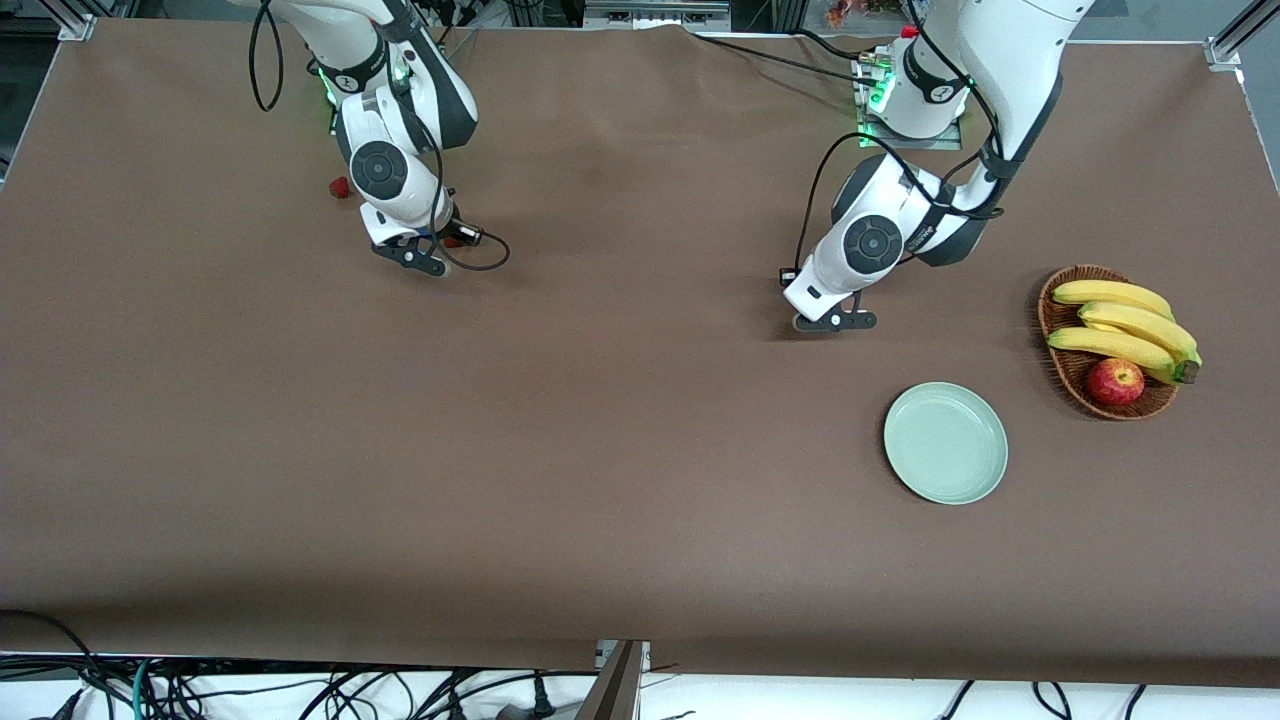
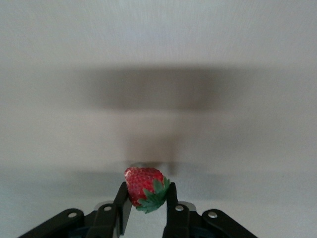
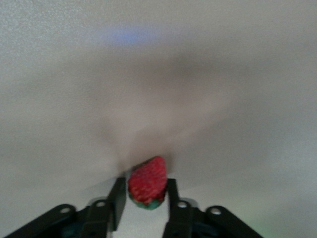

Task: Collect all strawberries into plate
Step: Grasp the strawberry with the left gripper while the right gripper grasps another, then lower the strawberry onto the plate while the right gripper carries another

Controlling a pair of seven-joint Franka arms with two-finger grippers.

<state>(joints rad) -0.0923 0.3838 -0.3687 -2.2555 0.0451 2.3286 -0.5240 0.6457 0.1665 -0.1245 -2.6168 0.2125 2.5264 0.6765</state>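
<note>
Two strawberries are pinched at once, one in each claw, while a third strawberry point(image 1: 340, 187) lies loose near the table's edge along the robots' bases, just beside the right arm, and the mint-green plate point(image 1: 945, 442) sits bare toward the left arm's end of the table, beside a wicker basket point(image 1: 1060, 375) of bananas point(image 1: 1120, 325) and an apple point(image 1: 1115, 381).

The left gripper point(image 2: 147, 201), low over the table's middle band and nearer the robots' edge than the plate, has its fingers pressed against the flanks of a strawberry point(image 2: 144, 187), leafy cap turned toward the wrist. The right gripper point(image 3: 145, 198), low at the right arm's end of the table, clamps a second strawberry point(image 3: 147, 182) the same way, tip pointing out from the jaws.

The risk, judged from here, lies in the grip: both berries sit mostly between the fingers, with only the smaller part of the fruit sticking out past the fingertips, but a quick lift or swing could still squeeze them forward and out. Soft fruit may also bruise under hard pressure. The right arm faces the longer carry across the table, giving more chance of a drop short of the plate's raised rim.
</note>
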